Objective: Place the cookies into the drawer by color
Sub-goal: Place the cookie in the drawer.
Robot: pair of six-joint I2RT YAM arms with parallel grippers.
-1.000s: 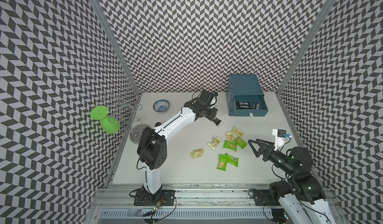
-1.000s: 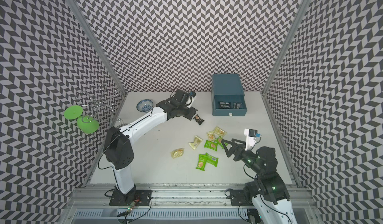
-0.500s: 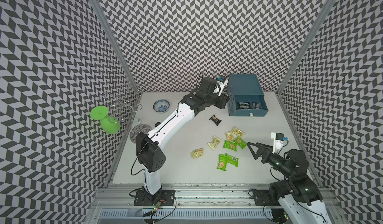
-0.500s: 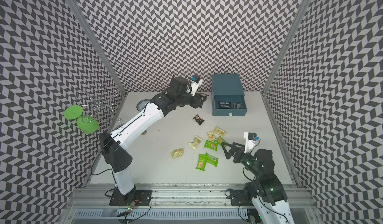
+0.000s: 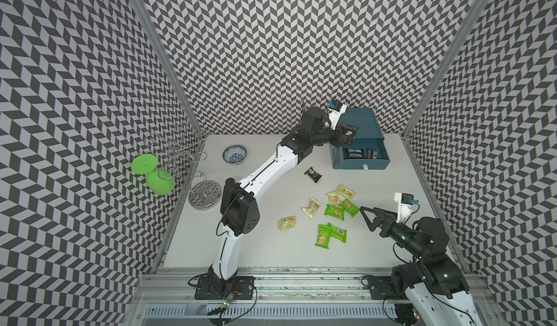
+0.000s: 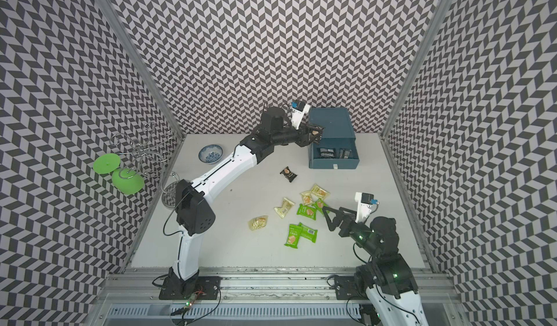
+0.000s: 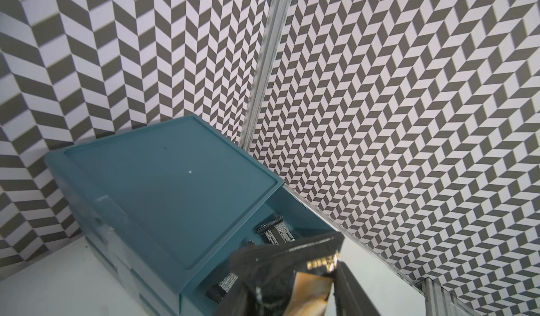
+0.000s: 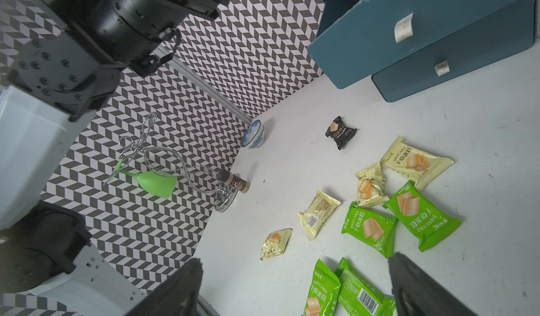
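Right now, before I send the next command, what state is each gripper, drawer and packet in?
left gripper: shut on held black packet, up by the top drawer.
right gripper: open, empty, near the green packets.
top drawer: pulled open, two black packets inside.
lower drawer: pushed in.
loose black packet: lying on the table.

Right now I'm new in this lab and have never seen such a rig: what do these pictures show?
Two robot arms work at a white table. Two pictures look down from overhead; two come from cameras on the arms' wrists. The left gripper holds a black packet at the blue drawer unit, whose open drawer already contains two black packets. The right gripper hangs open and empty near the scattered green packets and yellow packets. A loose black packet, a bowl and a wire rack with a green glass also sit on the table.
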